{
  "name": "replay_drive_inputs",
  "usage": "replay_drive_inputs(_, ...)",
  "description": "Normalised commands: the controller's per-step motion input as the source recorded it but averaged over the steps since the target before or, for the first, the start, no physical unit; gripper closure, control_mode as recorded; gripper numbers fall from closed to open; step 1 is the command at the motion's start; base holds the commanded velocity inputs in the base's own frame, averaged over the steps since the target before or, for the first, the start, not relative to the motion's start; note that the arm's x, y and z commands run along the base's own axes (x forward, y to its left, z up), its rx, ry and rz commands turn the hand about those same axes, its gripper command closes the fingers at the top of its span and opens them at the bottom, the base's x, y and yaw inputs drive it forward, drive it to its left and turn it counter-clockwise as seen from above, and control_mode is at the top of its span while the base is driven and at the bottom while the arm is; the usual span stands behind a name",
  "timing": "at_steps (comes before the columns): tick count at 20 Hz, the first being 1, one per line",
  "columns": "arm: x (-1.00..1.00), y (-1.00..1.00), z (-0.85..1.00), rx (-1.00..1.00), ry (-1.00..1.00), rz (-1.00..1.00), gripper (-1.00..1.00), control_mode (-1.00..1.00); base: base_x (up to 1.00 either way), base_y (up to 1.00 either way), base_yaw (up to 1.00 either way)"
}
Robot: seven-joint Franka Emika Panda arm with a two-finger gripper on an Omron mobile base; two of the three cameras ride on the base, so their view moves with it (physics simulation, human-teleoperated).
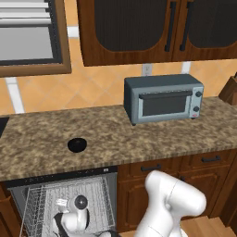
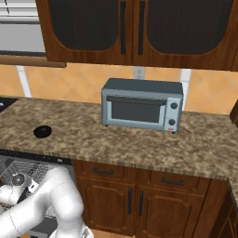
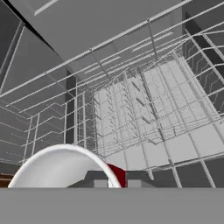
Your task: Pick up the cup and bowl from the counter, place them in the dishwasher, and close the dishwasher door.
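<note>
Cup: red, white rim, at gripper inside the dishwasher over its wire rack; whether the jaws grip it cannot be told. Bowl: black, on counter, well left of toaster oven

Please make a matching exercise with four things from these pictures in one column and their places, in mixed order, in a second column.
Things:
1. bowl
2. cup
3. toaster oven
4. wire rack

Places:
A. inside the open dishwasher
B. at the gripper, over the rack
C. on the counter, right part, by the wall
D. on the counter, left part

Pairs: 1-D, 2-B, 3-C, 4-A
</note>
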Motion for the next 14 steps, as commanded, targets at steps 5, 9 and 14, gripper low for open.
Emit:
replay_drive_inputs(5, 0.11, 0.21, -0.78, -0.01, -0.06, 0.00, -1.00, -1.00, 0.00, 0.00, 0.00)
replay_drive_inputs(9, 0.00, 0.40, -0.67, -0.01, -0.06, 0.00, -1.00, -1.00, 0.00, 0.00, 0.00)
replay_drive_inputs(14, -0.03, 0.36, -0.18, -0.03, -0.19, 0.00, -1.00, -1.00, 0.00, 0.00, 0.00)
